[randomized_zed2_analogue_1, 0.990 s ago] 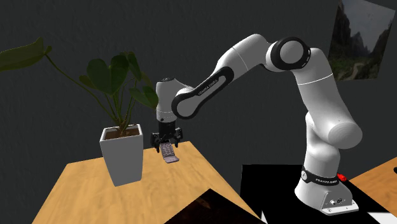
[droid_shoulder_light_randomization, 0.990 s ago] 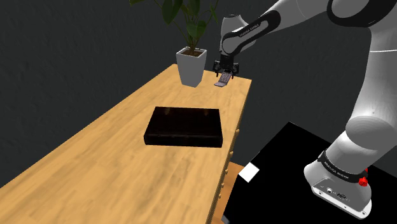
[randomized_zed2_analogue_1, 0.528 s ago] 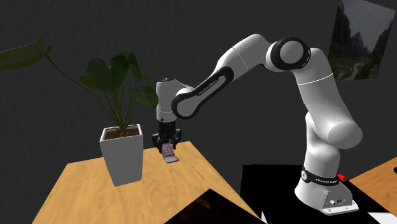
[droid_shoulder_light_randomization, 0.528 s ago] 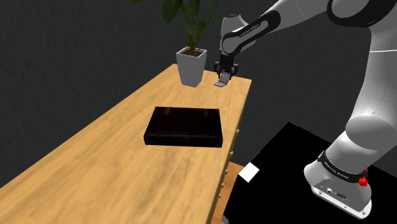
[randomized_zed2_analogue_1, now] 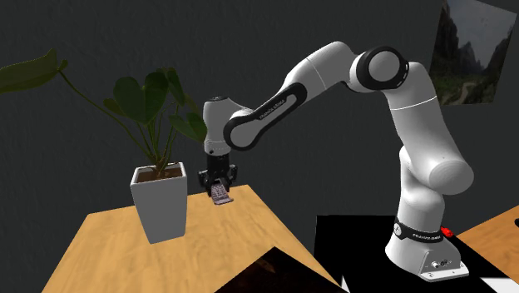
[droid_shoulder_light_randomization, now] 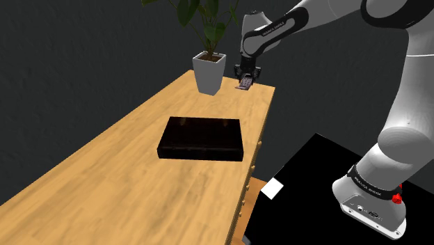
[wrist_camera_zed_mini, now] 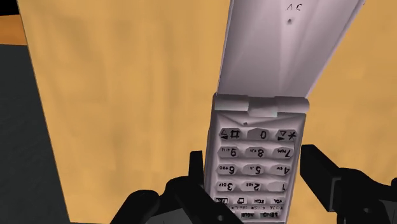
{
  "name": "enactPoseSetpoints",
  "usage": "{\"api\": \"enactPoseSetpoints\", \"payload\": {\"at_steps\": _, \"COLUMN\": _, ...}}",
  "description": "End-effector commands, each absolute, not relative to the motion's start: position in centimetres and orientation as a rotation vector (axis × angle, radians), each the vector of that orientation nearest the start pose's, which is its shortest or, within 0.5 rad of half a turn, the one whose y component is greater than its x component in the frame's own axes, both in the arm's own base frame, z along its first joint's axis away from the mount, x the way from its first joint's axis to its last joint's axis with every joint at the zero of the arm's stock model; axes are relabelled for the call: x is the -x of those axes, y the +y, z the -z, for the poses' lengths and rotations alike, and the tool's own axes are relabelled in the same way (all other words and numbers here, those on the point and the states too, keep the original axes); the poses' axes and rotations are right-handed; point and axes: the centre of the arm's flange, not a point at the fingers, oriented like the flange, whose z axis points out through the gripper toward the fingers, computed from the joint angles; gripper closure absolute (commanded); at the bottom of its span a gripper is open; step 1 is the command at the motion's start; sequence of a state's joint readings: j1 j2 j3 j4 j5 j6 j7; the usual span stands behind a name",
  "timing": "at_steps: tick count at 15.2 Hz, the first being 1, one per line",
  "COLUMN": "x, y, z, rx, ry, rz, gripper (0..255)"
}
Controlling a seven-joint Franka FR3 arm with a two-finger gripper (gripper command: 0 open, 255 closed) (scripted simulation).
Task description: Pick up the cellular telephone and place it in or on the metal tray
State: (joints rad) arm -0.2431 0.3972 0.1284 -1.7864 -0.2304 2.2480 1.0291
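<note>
- The fingers are clenched on the keypad half of a pale grey phone, one black finger against each long side (from the wrist camera the keys read upside down).
- The phone is flipped open, and its lid stretches away from the hand toward the wood beneath.
- In the shoulder view the phone hangs at the far end of the tabletop, close to that view's right edge of the wood and just right of a white plant pot.
- Whether the lid's tip touches the tabletop cannot be told.
- The tray is a shallow, almost black rectangle lying mid-tabletop, nearer than the phone and well apart from it.
- In the second exterior view the phone sits to the right of the plant pot, under the white arm.
- The stand is a black box to the shoulder view's right of the tabletop.
</note>
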Motion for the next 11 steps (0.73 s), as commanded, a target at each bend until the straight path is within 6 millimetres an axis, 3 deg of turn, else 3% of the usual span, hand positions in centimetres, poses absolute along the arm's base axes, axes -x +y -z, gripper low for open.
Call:
{"api": "enactPoseSetpoints", "payload": {"at_steps": 1, "x": -64.9, "y": -8.9, "z": -35.0, "rx": 2.818, "ry": 1.57, "rz": 0.201, "gripper": 255}}
{"api": "enactPoseSetpoints", "payload": {"at_steps": 11, "x": -64.9, "y": -8.9, "z": -40.3, "rx": 2.818, "ry": 1.57, "rz": 0.201, "gripper": 255}}
